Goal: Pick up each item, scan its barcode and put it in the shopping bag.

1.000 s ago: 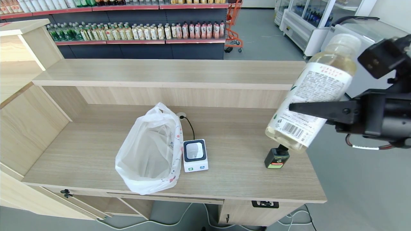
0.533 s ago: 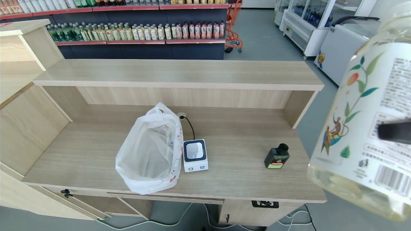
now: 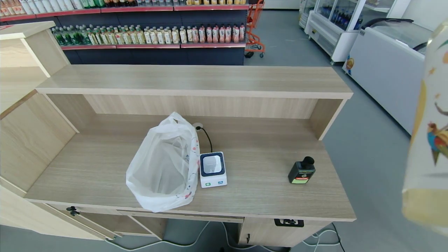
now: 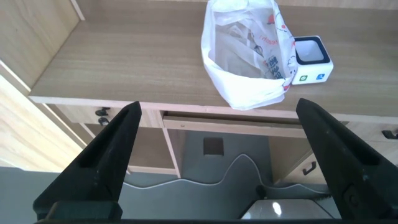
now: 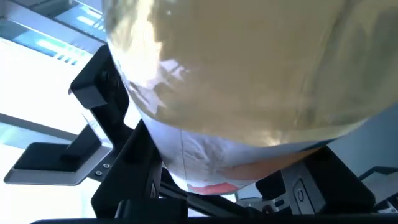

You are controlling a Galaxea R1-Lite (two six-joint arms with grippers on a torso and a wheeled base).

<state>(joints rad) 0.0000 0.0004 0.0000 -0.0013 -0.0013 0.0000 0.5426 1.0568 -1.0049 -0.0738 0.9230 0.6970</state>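
A large clear bottle of pale yellow drink (image 3: pixel 428 140) with a white illustrated label hangs very close to the head camera at the far right, off the counter's right end. In the right wrist view my right gripper (image 5: pixel 211 165) is shut on this bottle (image 5: pixel 249 74), its black fingers (image 5: pixel 115 124) pressed to the label. A white plastic shopping bag (image 3: pixel 164 168) stands open on the counter, and a small white barcode scanner (image 3: pixel 212 169) sits right beside it. My left gripper (image 4: pixel 217 168) is open and empty, in front of the counter's front edge, short of the bag (image 4: pixel 245 56).
A small dark bottle (image 3: pixel 301 170) with a black cap stands near the counter's right end. The wooden counter (image 3: pixel 259 196) has a raised back ledge (image 3: pixel 192 78) and side walls. The scanner's cable (image 3: pixel 207 138) runs to the back. Freezers (image 3: pixel 385 66) stand on the right.
The big bottle has swung from above the counter's right end up and rightward, close to the head camera. The right gripper has left the head view. The small dark bottle is uncovered.
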